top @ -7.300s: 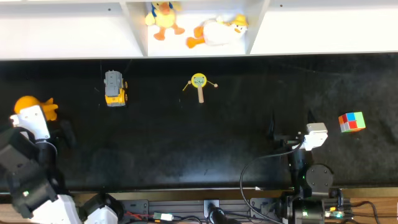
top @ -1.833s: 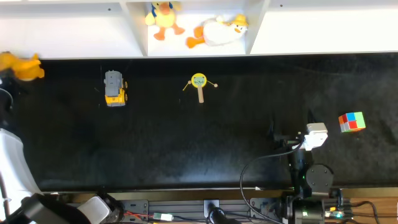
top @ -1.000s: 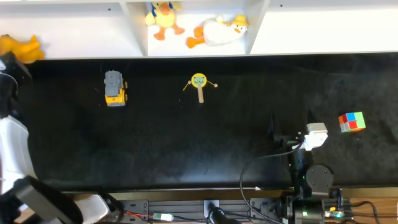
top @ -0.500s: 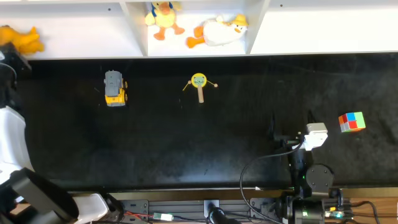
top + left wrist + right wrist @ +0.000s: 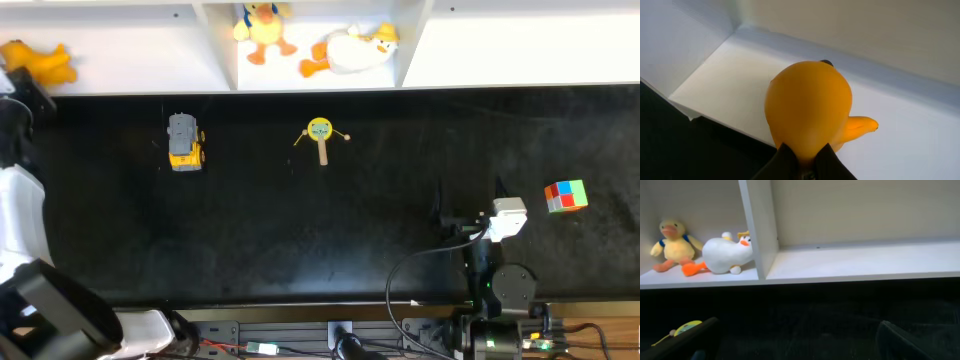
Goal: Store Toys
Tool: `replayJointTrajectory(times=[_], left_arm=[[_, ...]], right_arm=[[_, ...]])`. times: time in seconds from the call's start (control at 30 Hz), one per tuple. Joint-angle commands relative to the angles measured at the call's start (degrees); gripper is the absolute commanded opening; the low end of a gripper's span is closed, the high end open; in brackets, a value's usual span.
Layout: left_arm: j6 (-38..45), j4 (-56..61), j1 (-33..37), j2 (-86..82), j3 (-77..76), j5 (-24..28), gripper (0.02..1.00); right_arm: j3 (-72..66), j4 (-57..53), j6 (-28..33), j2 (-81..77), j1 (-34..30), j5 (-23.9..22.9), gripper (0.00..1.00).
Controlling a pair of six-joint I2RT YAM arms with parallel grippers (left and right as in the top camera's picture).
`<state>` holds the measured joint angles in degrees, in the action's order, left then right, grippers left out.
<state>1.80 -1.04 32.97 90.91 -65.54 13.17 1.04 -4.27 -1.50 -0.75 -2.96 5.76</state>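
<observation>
My left gripper [image 5: 804,152] is shut on an orange toy, held over the floor of the white shelf's left compartment [image 5: 725,75]. From above the orange toy [image 5: 38,62] sits at the far left, over the shelf's left bay, with the left arm [image 5: 18,190] below it. A yellow plush duck [image 5: 262,28] and a white plush goose [image 5: 350,50] lie in the middle bay. On the black mat sit a grey-and-yellow toy truck [image 5: 184,141], a yellow rattle drum [image 5: 320,134] and a colour cube [image 5: 565,196]. My right gripper [image 5: 790,340] is open, well above the mat at the right.
The white shelf [image 5: 520,50] runs along the back; its right bay [image 5: 865,260] holds nothing. The yellow duck [image 5: 671,245] and white goose [image 5: 725,254] show beside the divider [image 5: 757,227]. Cables and the arm bases line the front edge.
The left arm has lifted the orange toy from the mat's left side up and back to the shelf's left bay. The right arm has not moved.
</observation>
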Motion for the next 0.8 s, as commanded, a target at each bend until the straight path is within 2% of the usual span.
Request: replayJointTrajectory(times=[0.03, 0.53, 0.8], left_arm=[[-0.6, 0.5, -0.2, 1.8, -3.2, -0.4, 0.106], [0.3, 0.5, -0.9, 3.4, -3.6, -0.5, 0.104], [0.3, 0.6, -2.3, 4.1, -3.7, -2.8, 0.104]], right_arm=[[-0.7, 0.2, -0.2, 0.5, 0.2, 0.2, 0.996], [-0.7, 0.2, -0.2, 0.5, 0.2, 0.2, 0.996], [-0.7, 0.2, -0.2, 0.5, 0.2, 0.2, 0.996]])
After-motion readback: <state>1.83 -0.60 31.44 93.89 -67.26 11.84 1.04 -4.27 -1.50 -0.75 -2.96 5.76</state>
